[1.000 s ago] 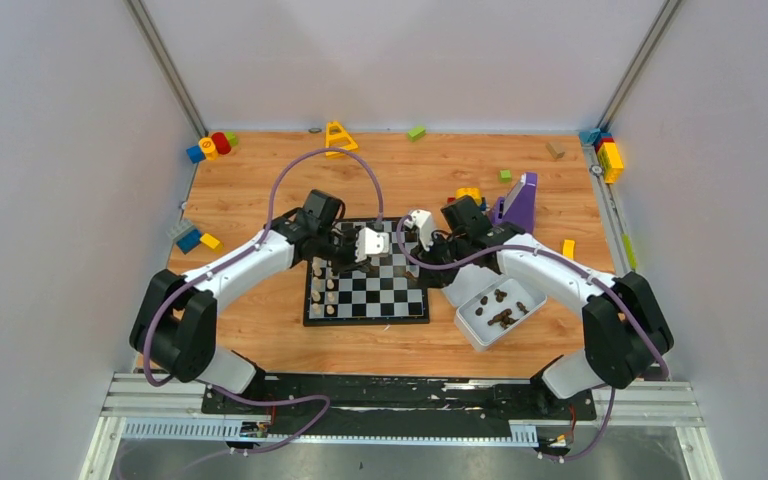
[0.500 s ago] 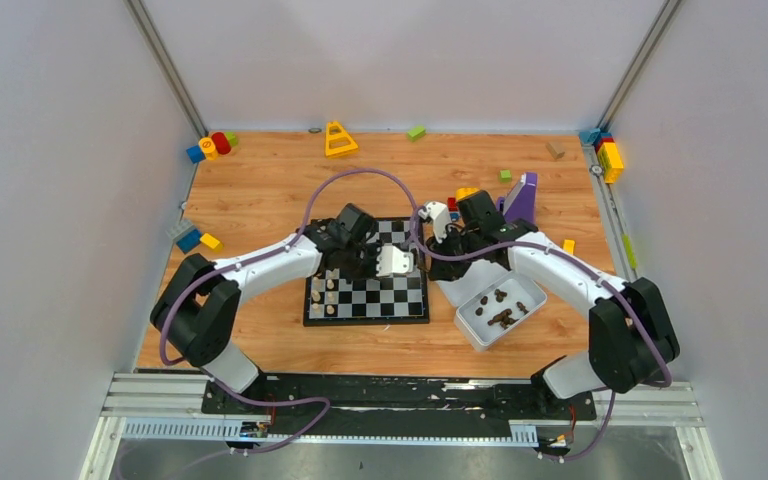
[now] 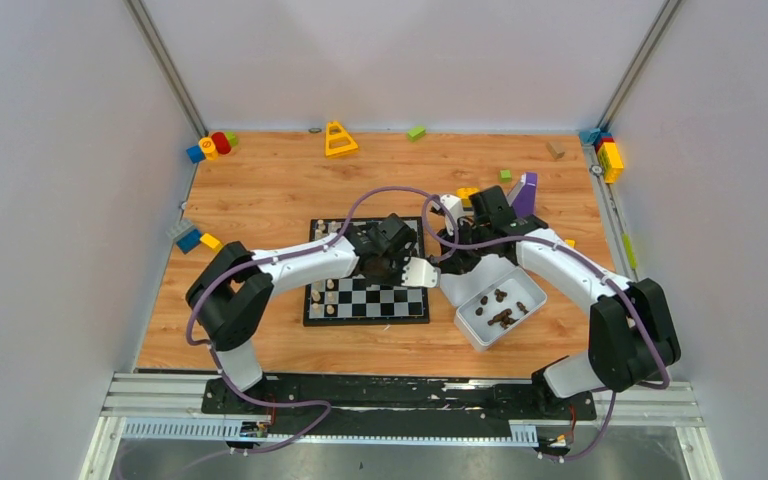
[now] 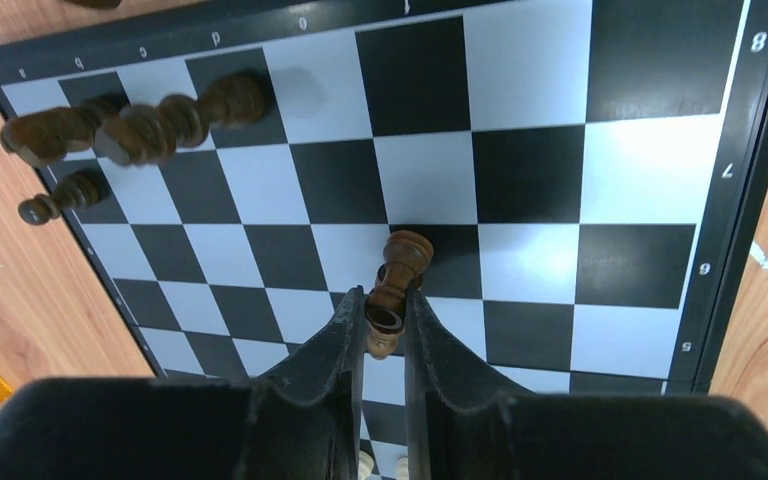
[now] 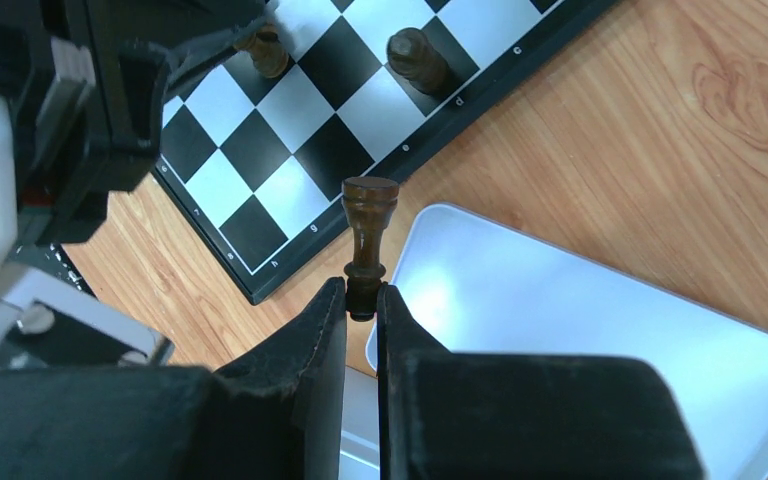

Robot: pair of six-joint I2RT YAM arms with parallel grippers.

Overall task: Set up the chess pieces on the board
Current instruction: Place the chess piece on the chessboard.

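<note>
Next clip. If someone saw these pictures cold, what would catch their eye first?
Both arms meet over the right side of the board. The left hand pinches one dark piece low over the squares, and the right hand holds a second dark piece by its head beside the board's edge. After that, the white tray of loose dark pieces on the right, and the bright toy blocks strewn along the table's far edge.

The left arm point(image 3: 305, 262) and right arm point(image 3: 560, 268) reach inward (elbows bent, wrists near each other). The left tool point(image 4: 385, 300) pinches a dark piece point(image 4: 400, 268), and the right tool point(image 5: 362, 290) pinches another dark piece point(image 5: 368, 215).
</note>
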